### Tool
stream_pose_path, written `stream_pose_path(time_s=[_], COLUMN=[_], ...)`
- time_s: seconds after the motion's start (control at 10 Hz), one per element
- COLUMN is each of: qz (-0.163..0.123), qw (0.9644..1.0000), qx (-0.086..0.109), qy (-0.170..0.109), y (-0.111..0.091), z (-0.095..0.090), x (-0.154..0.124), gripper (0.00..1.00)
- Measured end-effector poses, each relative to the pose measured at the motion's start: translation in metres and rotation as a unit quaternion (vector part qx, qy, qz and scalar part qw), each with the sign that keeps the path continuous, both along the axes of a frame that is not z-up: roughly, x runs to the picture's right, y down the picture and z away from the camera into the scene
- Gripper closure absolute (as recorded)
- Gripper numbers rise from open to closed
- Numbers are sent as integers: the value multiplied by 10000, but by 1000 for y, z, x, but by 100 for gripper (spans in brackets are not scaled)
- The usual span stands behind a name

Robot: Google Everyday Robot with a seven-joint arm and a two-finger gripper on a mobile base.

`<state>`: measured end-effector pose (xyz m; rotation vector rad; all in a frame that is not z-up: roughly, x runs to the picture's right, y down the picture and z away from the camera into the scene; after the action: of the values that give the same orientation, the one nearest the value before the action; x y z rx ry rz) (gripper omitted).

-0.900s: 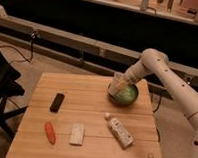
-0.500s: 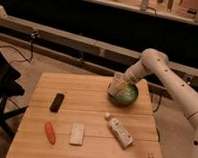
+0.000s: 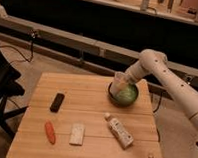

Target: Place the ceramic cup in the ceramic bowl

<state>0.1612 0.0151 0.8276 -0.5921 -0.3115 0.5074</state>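
A green ceramic bowl (image 3: pixel 125 95) stands on the wooden table (image 3: pixel 91 108) at its far right. My gripper (image 3: pixel 120 83) hangs on the white arm over the bowl's left rim. It is shut on a pale ceramic cup (image 3: pixel 119 79), which it holds just above the rim, slightly tilted. The cup's lower part overlaps the bowl's edge; I cannot tell whether it touches the bowl.
On the table lie a black rectangular object (image 3: pixel 56 102) at the left, an orange carrot-like item (image 3: pixel 49 132) at the front left, a pale bar (image 3: pixel 77 133) and a white bottle (image 3: pixel 118 130) on its side. A dark chair (image 3: pixel 1 96) stands to the left.
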Motion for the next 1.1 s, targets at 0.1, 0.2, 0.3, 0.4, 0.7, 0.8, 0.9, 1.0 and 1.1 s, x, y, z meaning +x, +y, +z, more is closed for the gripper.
stream_pose_path(time_s=[0.1, 0.2, 0.3, 0.4, 0.7, 0.8, 0.9, 1.0, 1.1], qz=[6, -5, -74, -161, -452, -479, -494, -523, -582], qw=[10000, 10000, 9998, 9994, 9969, 9964, 9960, 9955, 9948], qx=[6, 9, 17, 20, 36, 46, 39, 26, 1], qy=[48, 84, 191, 307, 646, 695, 744, 787, 831], y=[0, 1, 2, 3, 5, 5, 8, 10, 14], z=[1, 2, 4, 6, 15, 16, 21, 24, 29], x=[7, 11, 16, 18, 21, 22, 25, 27, 27], gripper=[83, 83, 83, 83, 71, 62, 48, 38, 25])
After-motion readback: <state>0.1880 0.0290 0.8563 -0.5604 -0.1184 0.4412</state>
